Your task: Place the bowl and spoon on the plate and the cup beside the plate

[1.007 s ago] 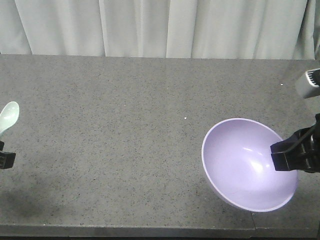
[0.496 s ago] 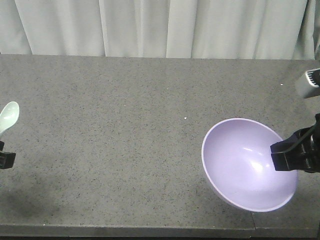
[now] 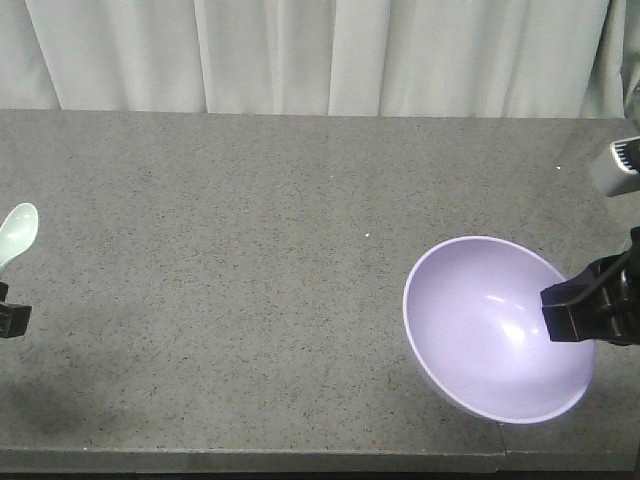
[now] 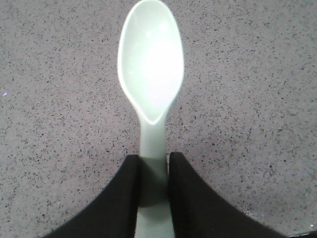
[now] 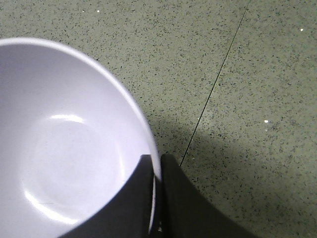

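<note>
Lavender bowl (image 3: 490, 330) tilts over the near right part of the grey counter (image 3: 250, 200), and we pinch its rim narrowly in our right gripper (image 5: 157, 198). Our left gripper (image 4: 153, 191) clamps the spoon (image 4: 151, 64) by its handle at the counter's left edge.

bowl (image 5: 69, 144): lavender, fills left half of frame, glossy highlights inside
right gripper (image 5: 157, 163): bottom centre, black jaws pinch bowl rim, one inside, one outside
countertop (image 5: 163, 49): grey speckled stone
seam (image 5: 218, 79): thin dark line, upper right down to gripper
shadow (image 5: 213, 163): lower middle, just right of gripper
</note>
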Controlling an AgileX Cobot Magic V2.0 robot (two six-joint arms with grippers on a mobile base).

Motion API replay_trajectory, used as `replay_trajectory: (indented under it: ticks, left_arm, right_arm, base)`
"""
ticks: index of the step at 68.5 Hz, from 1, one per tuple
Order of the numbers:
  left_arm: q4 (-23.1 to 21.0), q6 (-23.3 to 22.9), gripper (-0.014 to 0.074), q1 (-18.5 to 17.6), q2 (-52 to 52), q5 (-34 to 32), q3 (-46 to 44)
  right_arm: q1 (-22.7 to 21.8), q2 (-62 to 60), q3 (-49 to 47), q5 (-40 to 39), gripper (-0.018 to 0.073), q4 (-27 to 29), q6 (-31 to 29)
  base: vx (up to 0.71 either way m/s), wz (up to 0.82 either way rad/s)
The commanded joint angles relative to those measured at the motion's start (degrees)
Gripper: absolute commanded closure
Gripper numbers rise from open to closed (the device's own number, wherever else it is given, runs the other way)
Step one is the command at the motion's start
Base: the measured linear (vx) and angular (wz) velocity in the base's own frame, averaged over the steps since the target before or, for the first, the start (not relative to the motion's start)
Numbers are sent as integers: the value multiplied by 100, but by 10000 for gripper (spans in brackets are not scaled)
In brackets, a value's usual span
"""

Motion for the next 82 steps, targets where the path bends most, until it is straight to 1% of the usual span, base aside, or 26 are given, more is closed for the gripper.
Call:
replay_trajectory:
  ticks: [1,34,82]
  left_arm:
    - [-6,-14,506,-15,-92,-292,-138]
    - [-6,-14,506,-15,-92,-292,-138]
    - [-6,-14,503,-15,-92,-292,-138]
  right_arm:
    - [11,-90,-144,-302,563,88,13]
    - [11,-90,-144,-302,563,88,13]
    - [11,-90,-144,-302,563,88,13]
  base:
    - [-1,-4]
    - [-4,-16]
    - [-9,-35]
